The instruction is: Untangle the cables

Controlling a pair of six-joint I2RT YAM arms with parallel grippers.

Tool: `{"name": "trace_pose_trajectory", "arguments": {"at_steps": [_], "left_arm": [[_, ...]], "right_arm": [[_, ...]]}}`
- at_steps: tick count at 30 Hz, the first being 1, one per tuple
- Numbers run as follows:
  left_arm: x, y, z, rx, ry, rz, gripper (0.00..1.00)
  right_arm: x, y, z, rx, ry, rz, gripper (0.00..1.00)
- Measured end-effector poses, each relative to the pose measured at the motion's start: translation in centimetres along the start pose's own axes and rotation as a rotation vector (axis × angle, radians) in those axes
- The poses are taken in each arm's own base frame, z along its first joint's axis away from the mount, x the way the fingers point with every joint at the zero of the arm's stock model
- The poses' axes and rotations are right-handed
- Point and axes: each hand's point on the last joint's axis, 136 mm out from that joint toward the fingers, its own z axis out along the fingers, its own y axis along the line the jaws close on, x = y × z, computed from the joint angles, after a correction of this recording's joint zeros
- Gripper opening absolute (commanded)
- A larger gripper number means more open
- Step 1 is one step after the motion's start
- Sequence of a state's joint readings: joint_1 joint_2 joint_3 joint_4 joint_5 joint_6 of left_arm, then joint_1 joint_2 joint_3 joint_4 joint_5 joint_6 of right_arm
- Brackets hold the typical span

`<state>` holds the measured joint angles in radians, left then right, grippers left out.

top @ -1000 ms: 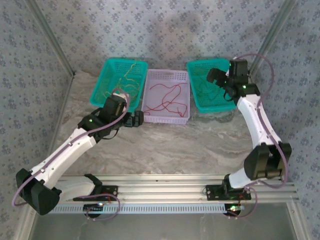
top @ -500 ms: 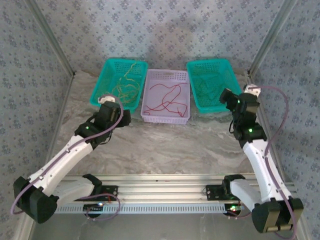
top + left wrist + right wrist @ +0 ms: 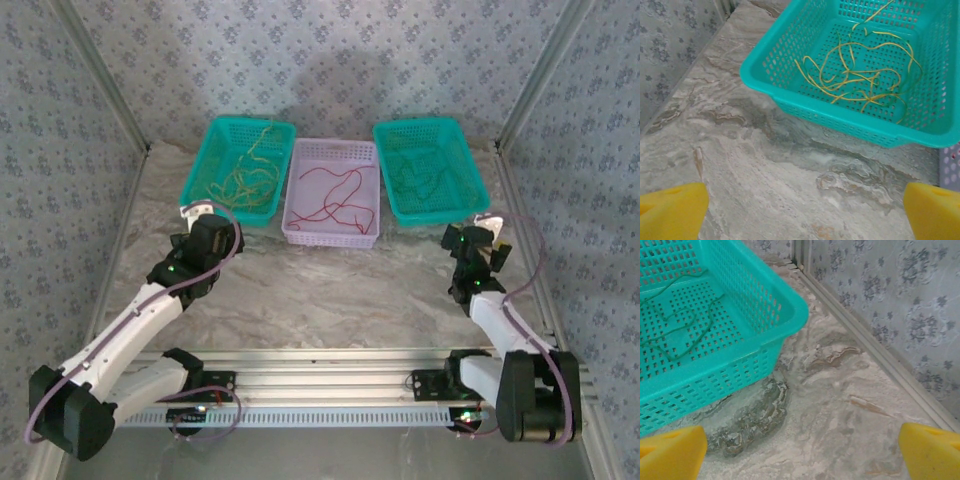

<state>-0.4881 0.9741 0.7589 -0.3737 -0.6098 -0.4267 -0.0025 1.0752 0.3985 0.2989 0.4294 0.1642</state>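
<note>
1. The left gripper (image 3: 197, 214) hangs above the marble-patterned table (image 3: 330, 290), on the near side of the left teal basket (image 3: 252, 122). Its jaws stand wide apart and hold nothing. In the left wrist view its yellow pads (image 3: 670, 212) sit at the two bottom corners, with bare table between them.
2. The right gripper (image 3: 476, 232) hangs near the right wall (image 3: 890, 300), on the near side of the right teal basket (image 3: 415, 124) and off its near-right corner. Its jaws are also spread wide and empty, and one yellow pad (image 3: 932, 452) shows at each bottom corner of the right wrist view.
3. The yellow-orange cables (image 3: 860, 80) lie in a loose tangle on the floor of the left teal basket, with one strand running toward its far side.
4. The red cables (image 3: 335, 195) lie in looping curves in the lilac-white basket (image 3: 335, 143), which stands between the two teal baskets and just beside each.
5. The green cables (image 3: 675, 325) lie in the right teal basket. They are dark green on teal, so they are clearer in the right wrist view than from above.
6. The three baskets stand in a row at the far side of the table, each with one colour of cable. Both grippers are clear of the baskets and the cables.
</note>
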Motion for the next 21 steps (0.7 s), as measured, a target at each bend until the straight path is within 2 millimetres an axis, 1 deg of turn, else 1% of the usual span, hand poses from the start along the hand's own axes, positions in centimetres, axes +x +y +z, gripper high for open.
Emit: {"name": "trace_pose_trajectory", "arguments": {"at_steps": [5,10,16,21], "left_arm": [[0.4,2.1,1.1,-0.079,-0.001,-0.005,1.00],[1.2,3.4,2.5,-0.135,0.027,-0.005,1.00],[1.8,5.1,3.9,-0.176,0.042,-0.038,1.00],[2.0,6.2,4.9,-0.195,0.047,-0.047,1.00]], "right_arm": [[1.2,0.8,1.7,-0.009,-0.002,0.000,1.00],[2.8,1.6,2.7,-0.021,0.004,-0.016,1.00],[2.7,1.9,3.2,-0.025,-0.002,-0.029,1.00],[2.0,2.1,3.9,-0.040,-0.002,-0.019,1.00]]}}
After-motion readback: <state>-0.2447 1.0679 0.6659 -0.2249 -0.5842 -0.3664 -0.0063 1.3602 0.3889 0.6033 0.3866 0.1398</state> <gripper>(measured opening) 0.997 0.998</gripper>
